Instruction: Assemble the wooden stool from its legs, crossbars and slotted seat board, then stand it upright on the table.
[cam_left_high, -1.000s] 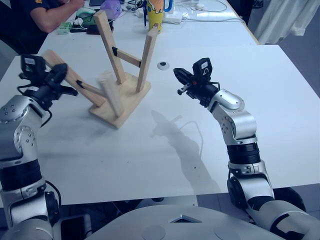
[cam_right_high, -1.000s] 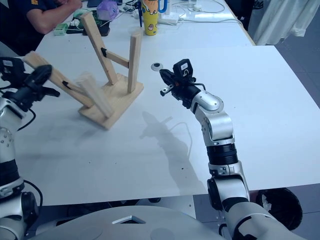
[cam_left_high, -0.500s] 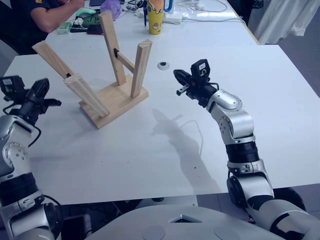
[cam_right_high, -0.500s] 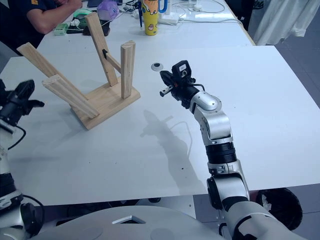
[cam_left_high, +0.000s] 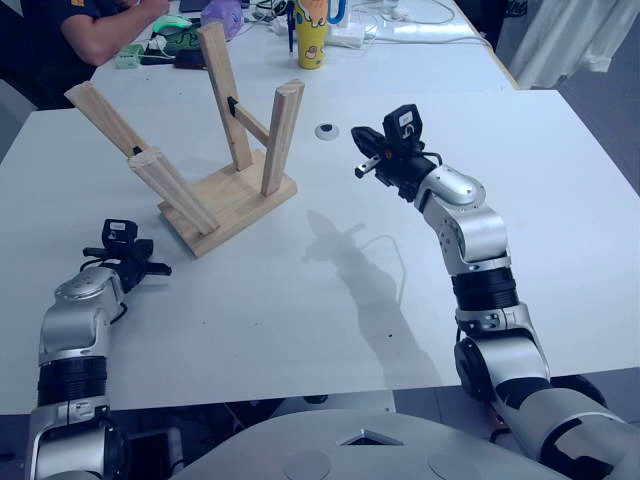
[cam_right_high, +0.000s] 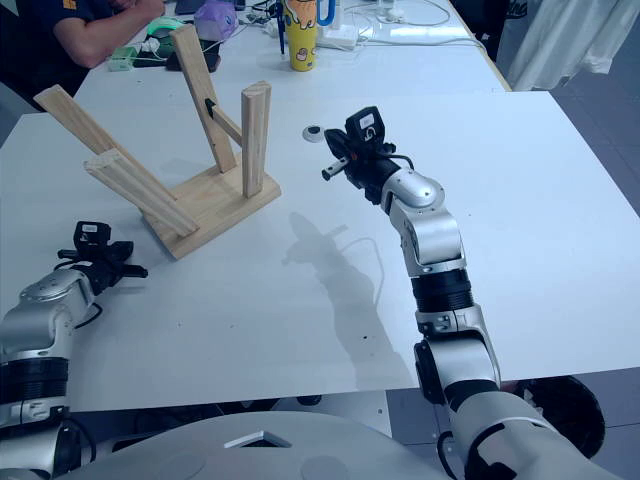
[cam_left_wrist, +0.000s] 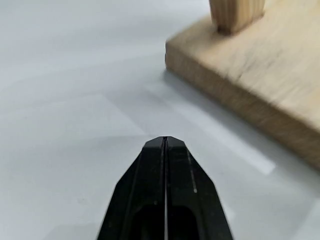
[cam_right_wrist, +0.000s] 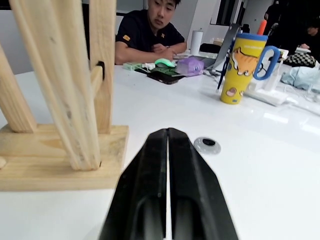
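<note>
I see the stool (cam_left_high: 225, 195) seat-down, legs up, between my left gripper (cam_left_high: 158, 268) and right gripper (cam_left_high: 361, 168), both pinched together, neither touching it.

The stool (cam_left_high: 236, 200) is pale wood, the table (cam_left_high: 300, 325) white. The left gripper (cam_left_wrist: 165, 143) and right gripper (cam_right_wrist: 168, 133) are black.

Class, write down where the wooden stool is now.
The stool rests upside down on the left far part of the table, seat down and legs up, just ahead of the left gripper.
</note>
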